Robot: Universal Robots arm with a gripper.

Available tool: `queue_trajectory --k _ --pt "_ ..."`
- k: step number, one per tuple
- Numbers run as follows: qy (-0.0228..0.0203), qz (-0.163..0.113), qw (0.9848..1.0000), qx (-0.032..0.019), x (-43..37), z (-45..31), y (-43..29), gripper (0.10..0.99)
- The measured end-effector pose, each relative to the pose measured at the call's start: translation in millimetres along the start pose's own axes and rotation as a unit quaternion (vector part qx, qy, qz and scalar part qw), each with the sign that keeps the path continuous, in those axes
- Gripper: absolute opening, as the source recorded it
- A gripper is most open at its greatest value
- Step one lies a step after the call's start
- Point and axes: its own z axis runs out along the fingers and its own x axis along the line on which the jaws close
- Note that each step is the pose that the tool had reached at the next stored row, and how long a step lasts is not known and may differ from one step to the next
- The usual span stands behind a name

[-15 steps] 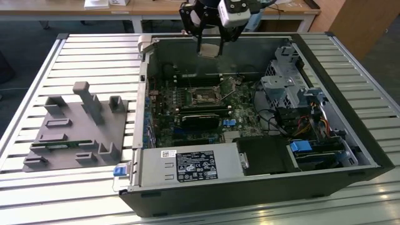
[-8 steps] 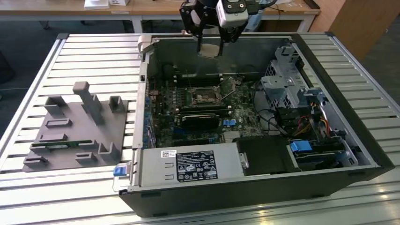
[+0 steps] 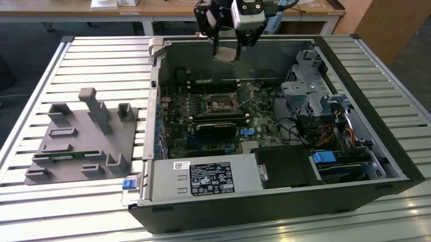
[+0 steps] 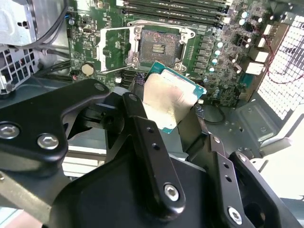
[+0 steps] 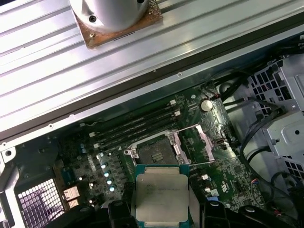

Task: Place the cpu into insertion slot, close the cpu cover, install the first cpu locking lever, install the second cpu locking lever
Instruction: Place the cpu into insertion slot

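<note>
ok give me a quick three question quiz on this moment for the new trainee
1. True or false: the cpu already sits in the insertion slot.
2. Pick one. The cpu cover is: A, shut over the slot; B, swung open beside the slot; C, taken off and lying on the table.
3. Fill in: the gripper is shut on the ____.

Key: 1 false, the gripper holds it. 2 B. 3 cpu.
</note>
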Motion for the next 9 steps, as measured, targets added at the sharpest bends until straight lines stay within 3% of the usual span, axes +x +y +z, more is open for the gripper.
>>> queue_trajectory --k 9 --pt "-0.0026 0.029 0.9996 -0.0006 0.0 0.2 0.0 0.533"
